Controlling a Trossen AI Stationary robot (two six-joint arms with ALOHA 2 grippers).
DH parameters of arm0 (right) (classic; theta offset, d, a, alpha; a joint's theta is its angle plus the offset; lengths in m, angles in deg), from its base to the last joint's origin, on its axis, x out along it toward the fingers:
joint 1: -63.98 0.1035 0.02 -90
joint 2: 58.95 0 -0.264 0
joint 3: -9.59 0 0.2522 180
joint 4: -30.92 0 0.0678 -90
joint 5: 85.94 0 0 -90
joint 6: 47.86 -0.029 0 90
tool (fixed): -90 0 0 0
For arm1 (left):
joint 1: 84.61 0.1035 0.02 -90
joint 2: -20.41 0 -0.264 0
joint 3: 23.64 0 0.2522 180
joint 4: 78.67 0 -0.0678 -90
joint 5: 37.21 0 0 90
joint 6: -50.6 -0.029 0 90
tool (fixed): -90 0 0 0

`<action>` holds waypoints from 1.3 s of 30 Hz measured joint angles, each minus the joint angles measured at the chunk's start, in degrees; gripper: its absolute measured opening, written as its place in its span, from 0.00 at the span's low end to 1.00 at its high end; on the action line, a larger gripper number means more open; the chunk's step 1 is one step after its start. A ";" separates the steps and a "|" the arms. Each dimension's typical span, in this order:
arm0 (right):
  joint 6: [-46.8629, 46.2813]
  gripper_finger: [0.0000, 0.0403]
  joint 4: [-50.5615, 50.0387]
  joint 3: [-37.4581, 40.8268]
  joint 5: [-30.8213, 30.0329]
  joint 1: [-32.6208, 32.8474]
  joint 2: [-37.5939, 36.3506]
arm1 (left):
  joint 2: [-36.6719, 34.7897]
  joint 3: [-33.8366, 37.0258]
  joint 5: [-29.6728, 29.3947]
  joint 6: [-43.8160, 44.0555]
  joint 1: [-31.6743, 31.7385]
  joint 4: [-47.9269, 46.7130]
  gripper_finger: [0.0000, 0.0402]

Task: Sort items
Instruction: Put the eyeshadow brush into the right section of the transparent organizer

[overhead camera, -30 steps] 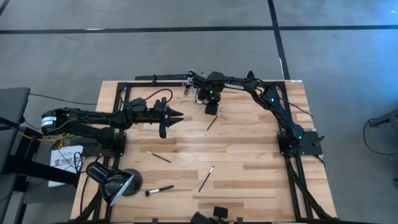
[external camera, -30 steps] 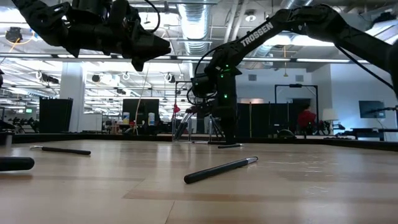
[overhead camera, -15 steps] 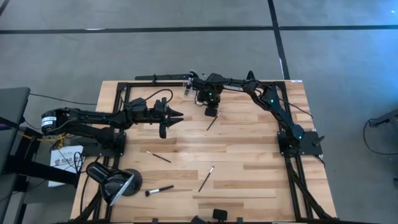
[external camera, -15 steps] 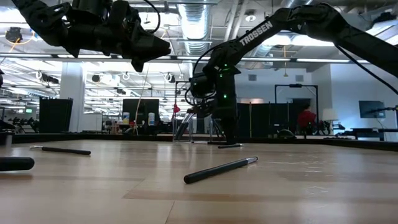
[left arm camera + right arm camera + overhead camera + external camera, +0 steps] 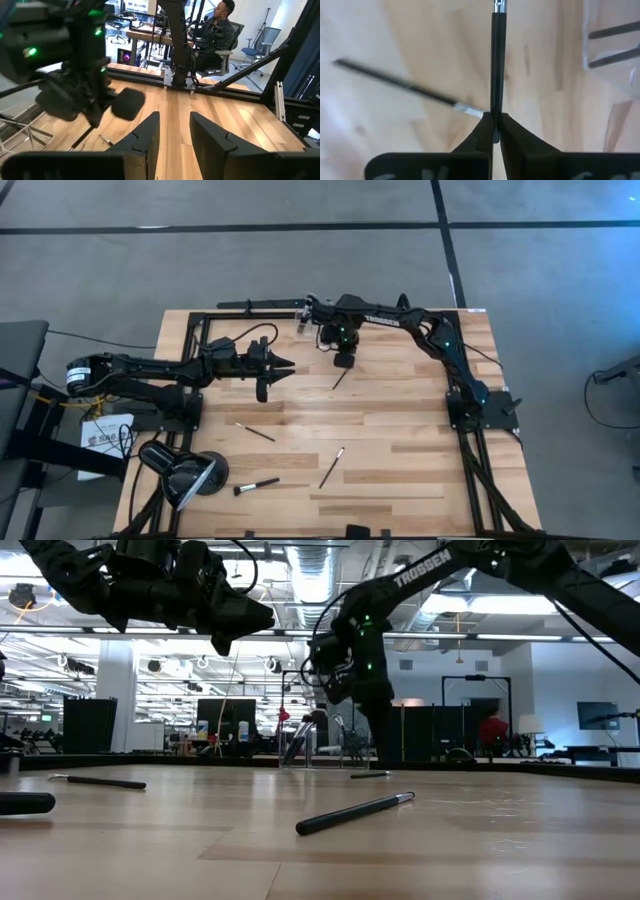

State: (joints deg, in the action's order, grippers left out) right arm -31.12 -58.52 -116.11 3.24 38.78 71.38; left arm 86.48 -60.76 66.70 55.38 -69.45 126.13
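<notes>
The items are slim dark makeup brushes. My right gripper (image 5: 343, 360), near the table's far edge, points down and is shut on one brush (image 5: 496, 60). Another brush (image 5: 341, 377) lies flat on the wood just below it and shows as a slanted streak in the right wrist view (image 5: 395, 82). Three more brushes lie flat nearer the front (image 5: 255, 432), (image 5: 332, 466), (image 5: 257, 486). My left gripper (image 5: 287, 365) hangs level above the table's left half. Its fingers are open (image 5: 175, 131) with nothing between them. My right gripper pinches the dark handle's end (image 5: 495, 117), the end away from the silver ferrule (image 5: 499, 6), between its two fingertips. The fingers come from above, pointing down. The handle runs straight on beyond the tips. I cannot tell whether its ferrule end touches the table.
A black desk lamp (image 5: 185, 472) with a round head stands at the near left corner. A clear container (image 5: 303, 317) sits at the far edge beside my right gripper. A black frame (image 5: 200, 330) borders the table. People sit in the room beyond.
My right gripper has risen from the table near its far edge. My left arm has kept still.
</notes>
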 joint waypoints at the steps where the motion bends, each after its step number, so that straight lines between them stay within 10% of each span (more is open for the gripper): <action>1: -0.29 0.02 -0.60 -0.06 0.29 0.37 -0.42 | 0.00 0.00 0.00 0.00 0.02 0.02 0.26; 19: -7.17 0.02 10.14 8.10 5.94 5.75 -15.76 | 0.00 -0.02 0.02 0.68 0.00 -2.71 0.26; 30: -18.84 0.01 67.64 53.89 10.32 9.24 -46.35 | 0.00 -0.02 2.88 1.70 -0.29 2.73 0.26; 39: -20.55 0.01 108.28 68.28 12.92 17.21 -48.78 | 0.89 -0.04 1.51 2.80 -5.43 13.49 0.27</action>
State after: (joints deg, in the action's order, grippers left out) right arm -51.67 49.76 -47.82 16.16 55.99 22.60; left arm 87.37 -60.80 68.22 58.18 -74.89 139.62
